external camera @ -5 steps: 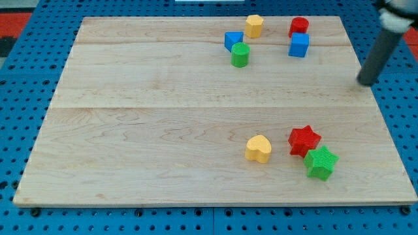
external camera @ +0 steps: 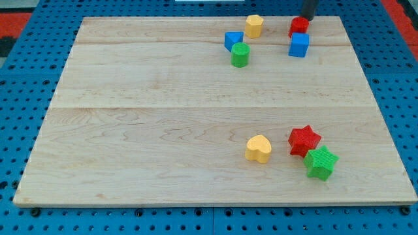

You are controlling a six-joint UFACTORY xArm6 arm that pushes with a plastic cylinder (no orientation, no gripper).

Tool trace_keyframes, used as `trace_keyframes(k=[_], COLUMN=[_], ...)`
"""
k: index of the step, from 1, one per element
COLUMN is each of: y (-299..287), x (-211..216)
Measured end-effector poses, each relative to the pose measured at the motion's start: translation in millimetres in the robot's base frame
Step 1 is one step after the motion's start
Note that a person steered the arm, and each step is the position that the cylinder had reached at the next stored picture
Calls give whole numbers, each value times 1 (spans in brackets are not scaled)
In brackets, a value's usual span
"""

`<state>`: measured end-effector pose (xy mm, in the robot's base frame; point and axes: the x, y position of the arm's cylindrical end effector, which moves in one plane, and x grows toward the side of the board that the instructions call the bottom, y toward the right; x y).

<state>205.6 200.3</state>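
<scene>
My tip (external camera: pixel 305 17) comes down from the view's top edge and sits right behind the red block (external camera: pixel 298 27), touching or nearly touching its top right side. Just below the red block is a blue cube (external camera: pixel 299 45). Further left stand a yellow block (external camera: pixel 254 25), a blue block (external camera: pixel 232 40) and a green cylinder (external camera: pixel 240 55) close together. Toward the view's bottom right lie a yellow heart (external camera: pixel 258 149), a red star (external camera: pixel 304 140) and a green star (external camera: pixel 321 162), the two stars touching.
The blocks rest on a pale wooden board (external camera: pixel 144 117). Around it is a blue pegboard surface (external camera: pixel 19 85), with red areas at the top corners of the view.
The rod has moved from the board's right edge up and to the left, arriving behind the red block at the view's top. No block has visibly shifted.
</scene>
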Motion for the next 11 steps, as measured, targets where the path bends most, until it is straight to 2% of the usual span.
trace_keyframes(k=[2,3,5,6,7,8,9,10,11], y=[-35,-12,-32,-57,-67,10,15,-37,-68], x=[100,132,241,235,179,164,106,83,118])
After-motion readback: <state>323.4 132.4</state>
